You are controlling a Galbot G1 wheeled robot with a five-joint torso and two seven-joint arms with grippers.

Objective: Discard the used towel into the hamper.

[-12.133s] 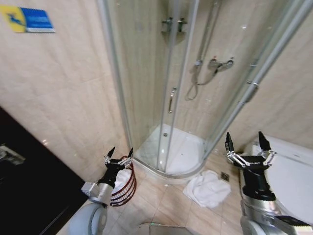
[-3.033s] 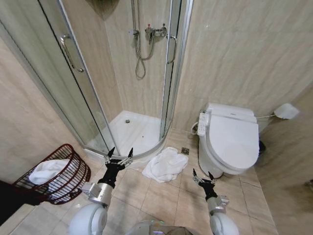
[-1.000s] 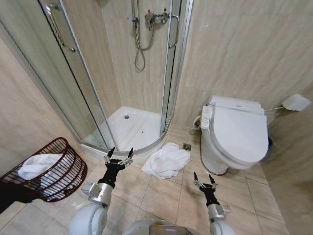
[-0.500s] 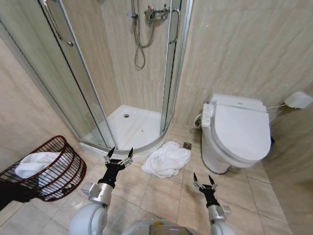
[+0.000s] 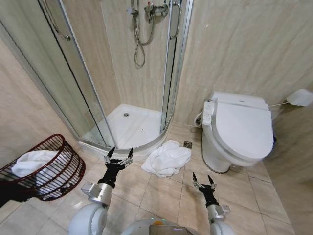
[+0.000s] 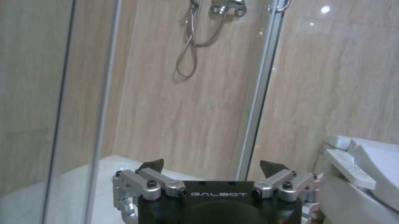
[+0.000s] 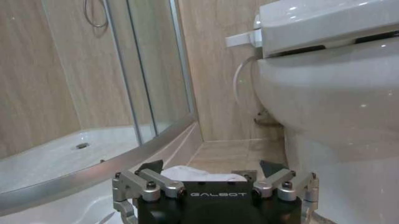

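A crumpled white towel (image 5: 166, 157) lies on the tiled floor between the shower base and the toilet; part of it shows low beyond my right gripper in the right wrist view (image 7: 203, 173). The hamper (image 5: 62, 171), a dark red wire basket, stands at the left with white cloth (image 5: 30, 162) inside. My left gripper (image 5: 119, 154) is raised and open, left of the towel and apart from it. Lower down, my right gripper (image 5: 202, 180) is open and empty, to the right of the towel and nearer than it.
A glass shower cabin (image 5: 128, 126) with a white base fills the back left. A white toilet (image 5: 239, 136) with its lid down stands at the right. A floor drain (image 5: 188, 144) sits beside the towel. A paper holder (image 5: 299, 98) hangs at the far right wall.
The view has shifted slightly, so the toilet and shower sit a little differently in the picture. My left gripper keeps its pose; my right gripper has moved down and turned. The towel has not moved.
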